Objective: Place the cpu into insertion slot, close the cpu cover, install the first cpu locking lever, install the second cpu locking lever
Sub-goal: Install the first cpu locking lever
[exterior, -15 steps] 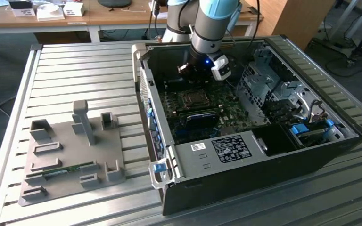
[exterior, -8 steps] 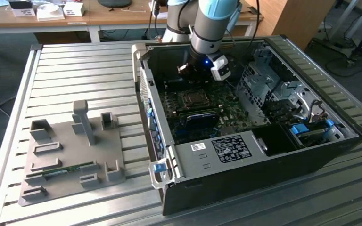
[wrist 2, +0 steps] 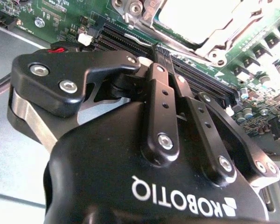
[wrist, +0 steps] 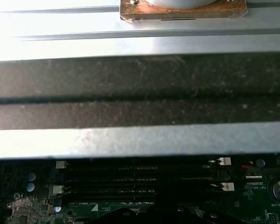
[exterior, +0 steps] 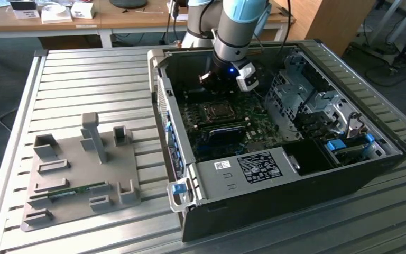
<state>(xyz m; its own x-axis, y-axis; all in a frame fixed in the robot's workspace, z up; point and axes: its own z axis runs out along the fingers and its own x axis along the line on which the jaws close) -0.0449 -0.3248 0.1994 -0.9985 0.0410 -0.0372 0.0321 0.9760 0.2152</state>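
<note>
We're down inside the computer case [exterior: 274, 185]: the gripper [wrist 2: 162, 52] hangs with its fingers clenched together, tips just over the black memory slots [wrist 2: 210, 84]. Right beside them the cpu [wrist 2: 200, 16] sits in the insertion slot [exterior: 217, 112], the silvery cpu cover [wrist 2: 214, 41] framing it.

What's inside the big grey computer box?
A green motherboard with the insertion slot, and metal drive cages. The robot's hand hangs inside too. A grey labelled box covers whatever lies under it.
</note>
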